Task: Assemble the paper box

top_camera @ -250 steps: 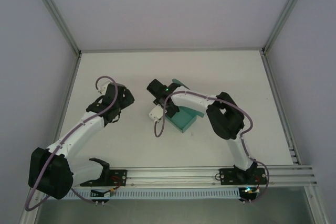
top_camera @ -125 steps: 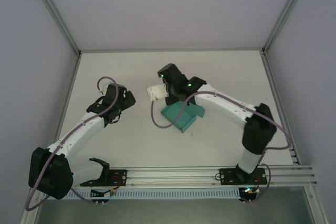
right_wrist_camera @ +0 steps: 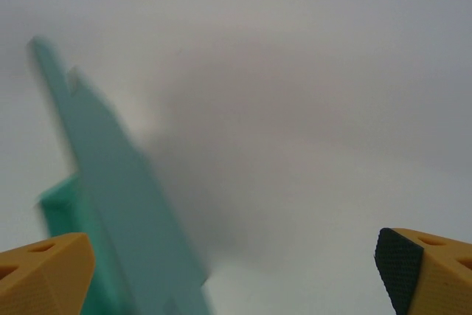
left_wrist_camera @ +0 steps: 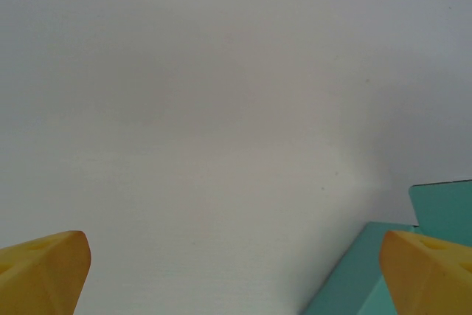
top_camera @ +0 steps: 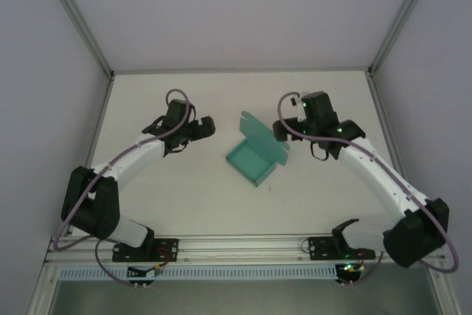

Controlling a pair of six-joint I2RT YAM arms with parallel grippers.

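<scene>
Left claw (top_camera: 205, 127) wide apart, empty; right claw (top_camera: 280, 130) same; paper box (top_camera: 254, 157) between them, nearer right claw

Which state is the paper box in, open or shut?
Open: the paper box shows its hollow inside, and its lid flap stands raised at the far edge.

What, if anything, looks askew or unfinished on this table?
The paper box sits turned at an angle to the edges of the table, its lid flap standing up rather than folded shut. The left gripper and right gripper are open on either side of it. Nothing looks torn.
</scene>
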